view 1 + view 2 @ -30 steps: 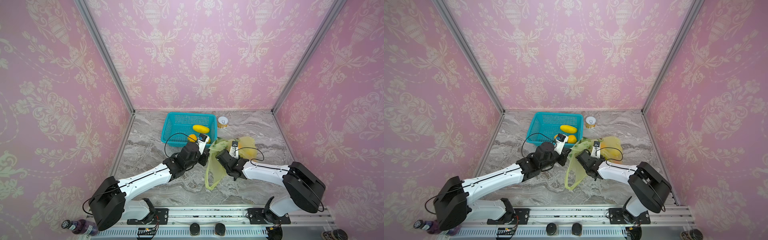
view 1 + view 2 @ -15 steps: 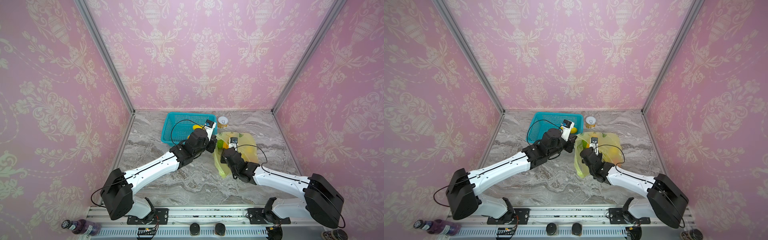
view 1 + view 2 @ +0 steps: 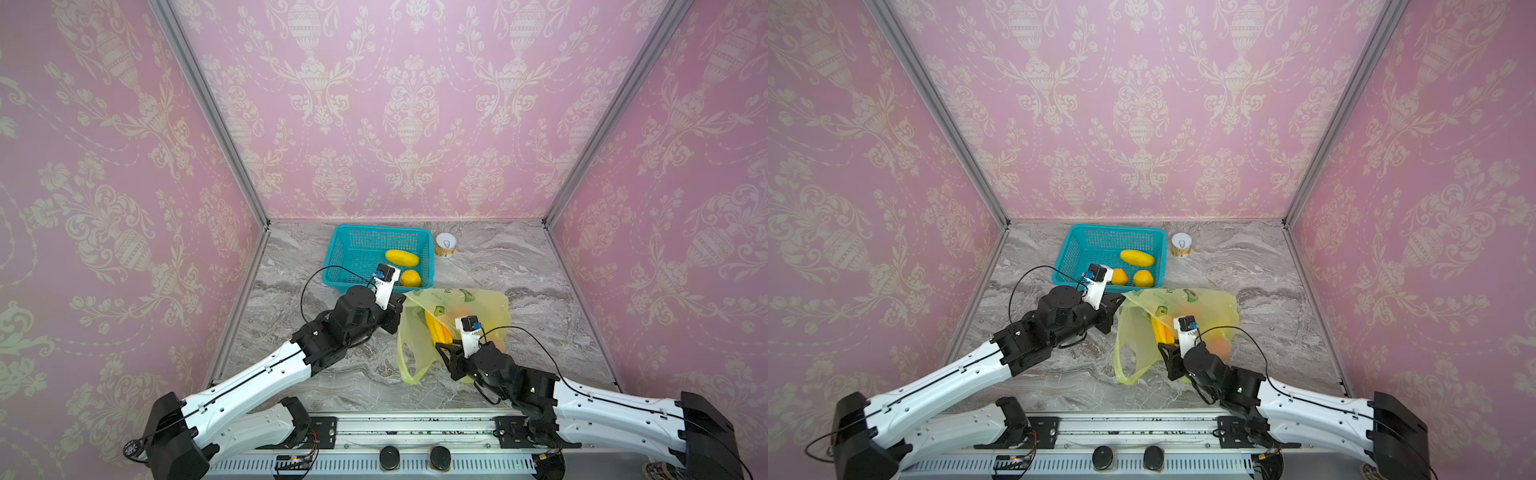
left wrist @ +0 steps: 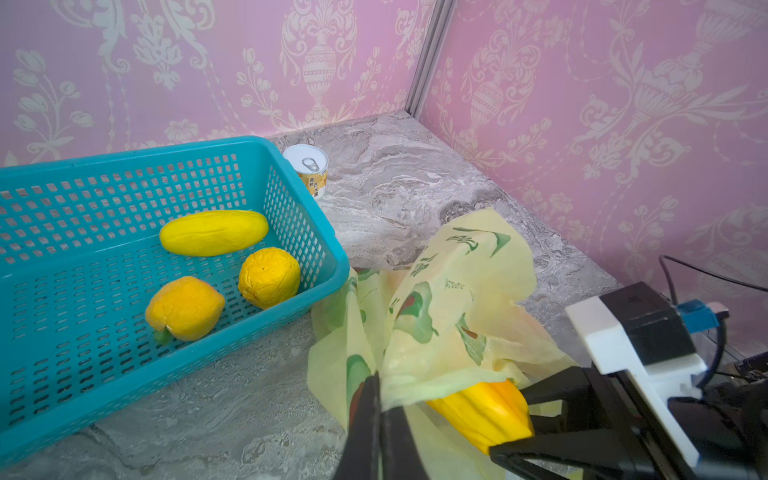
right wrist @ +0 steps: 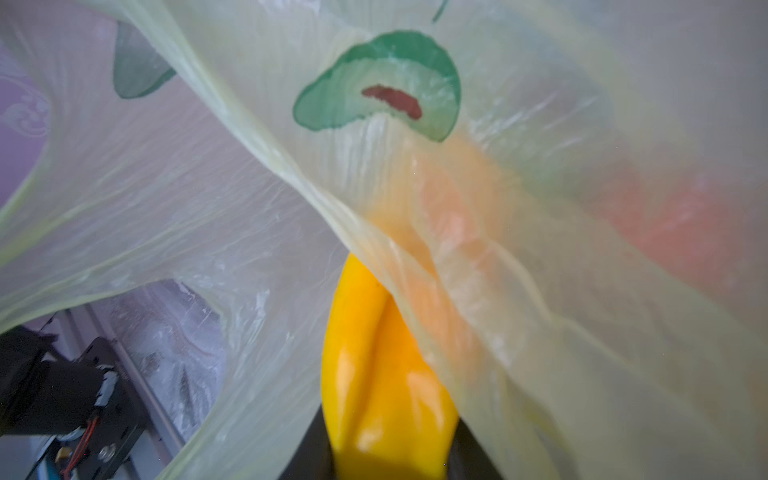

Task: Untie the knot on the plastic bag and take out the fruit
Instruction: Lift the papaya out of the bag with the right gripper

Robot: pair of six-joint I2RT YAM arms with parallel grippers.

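A bag held from one side
The left claw is pressed shut on its edge; the right claw pinches a yellow fruit at its opening.

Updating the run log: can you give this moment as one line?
left hand: shut on plastic bag | right hand: shut on yellow fruit | basket: three fruits
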